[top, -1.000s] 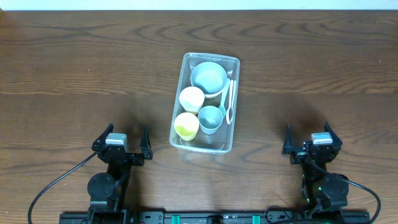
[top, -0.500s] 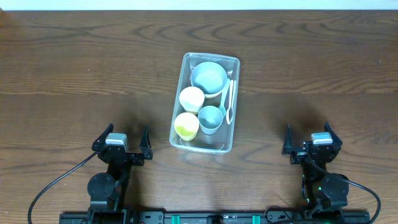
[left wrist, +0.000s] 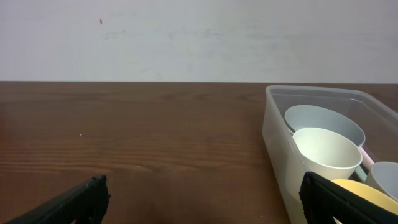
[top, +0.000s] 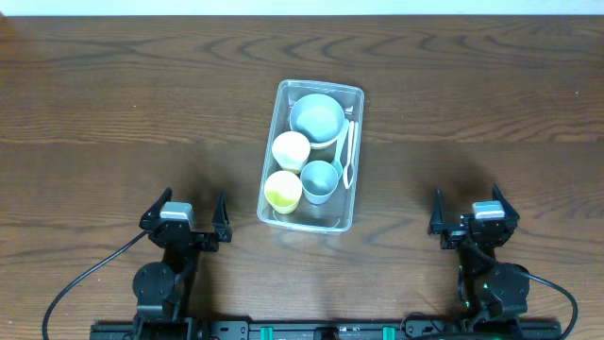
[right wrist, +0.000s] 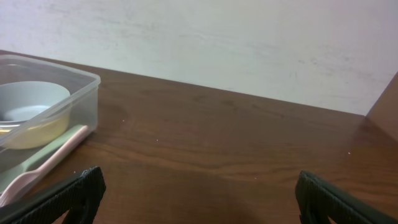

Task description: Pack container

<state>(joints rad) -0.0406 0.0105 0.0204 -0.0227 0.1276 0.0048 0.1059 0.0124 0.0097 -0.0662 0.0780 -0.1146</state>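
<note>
The clear container [top: 321, 85] stands mid-table, long side running away from me. Inside sit a blue-grey bowl [top: 316, 118], a cream cup [top: 291, 149], a yellow cup [top: 282, 190], a blue cup [top: 319, 180] and a pale spoon [top: 347, 151] along the right wall. My left gripper [top: 191, 203] rests open near the front edge, left of the container, nothing between its fingers. In the left wrist view the container's wall [left wrist: 277, 134] is just beyond the right finger. My right gripper [top: 466, 200] is open and holds nothing, right of the container [right wrist: 84, 106].
Dark wood table [top: 113, 113] all round the container. A pale wall [left wrist: 186, 37] rises behind the far edge. Both arm bases and their cables sit at the near edge.
</note>
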